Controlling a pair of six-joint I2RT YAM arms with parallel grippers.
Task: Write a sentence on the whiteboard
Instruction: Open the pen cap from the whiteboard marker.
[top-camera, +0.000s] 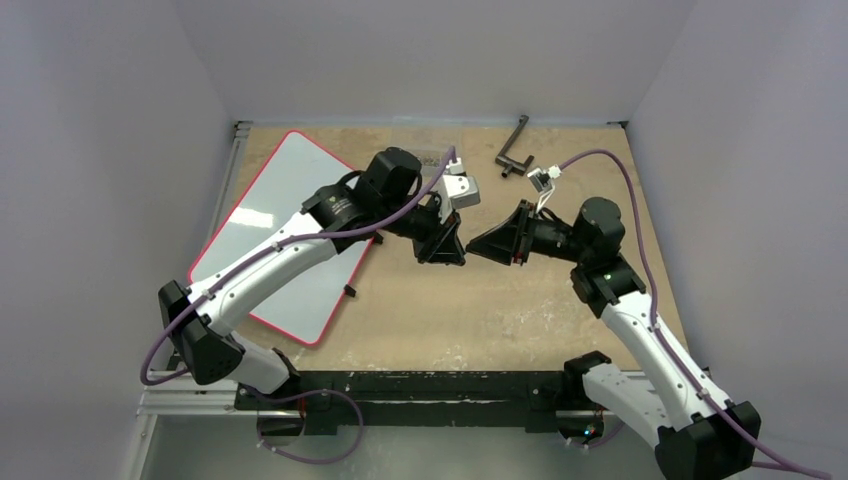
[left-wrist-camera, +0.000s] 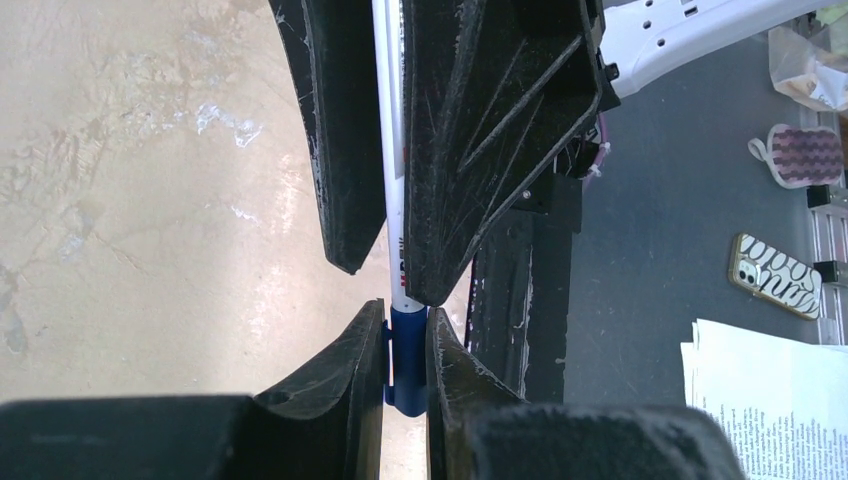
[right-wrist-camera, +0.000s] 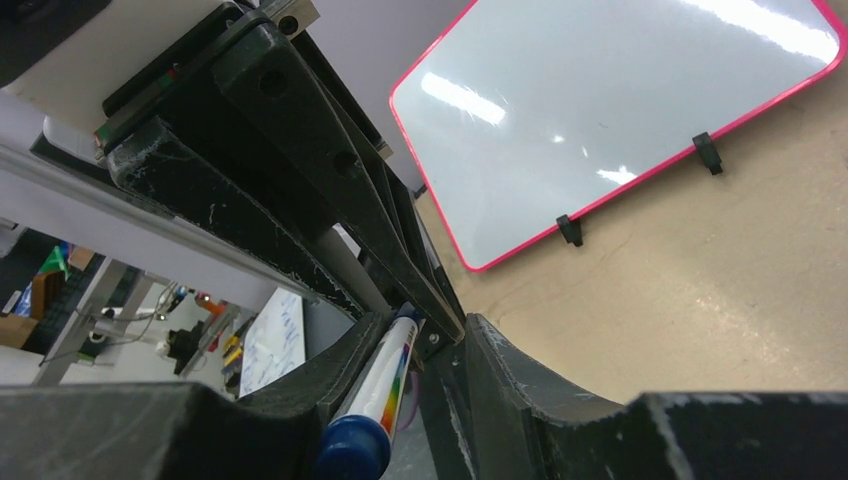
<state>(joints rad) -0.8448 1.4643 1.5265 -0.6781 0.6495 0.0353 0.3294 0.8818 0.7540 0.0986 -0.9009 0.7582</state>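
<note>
Meeting mid-surface (top-camera: 480, 300), left fingers (left-wrist-camera: 340, 380) clamp the marker's (left-wrist-camera: 392, 200) blue end; right fingers (right-wrist-camera: 520, 390) bracket its barrel, whether gripping I cannot tell. Whiteboard (top-camera: 280, 200) lies flat at ten o'clock.

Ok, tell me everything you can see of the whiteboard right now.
The large white rectangular whiteboard with a thin red rim and rounded corners lies flat on the tan wooden table, far left, turned diagonally. Its glossy face shows only glare, no writing. Two small black clips sit against its inner edge. The left arm reaches over it.
</note>
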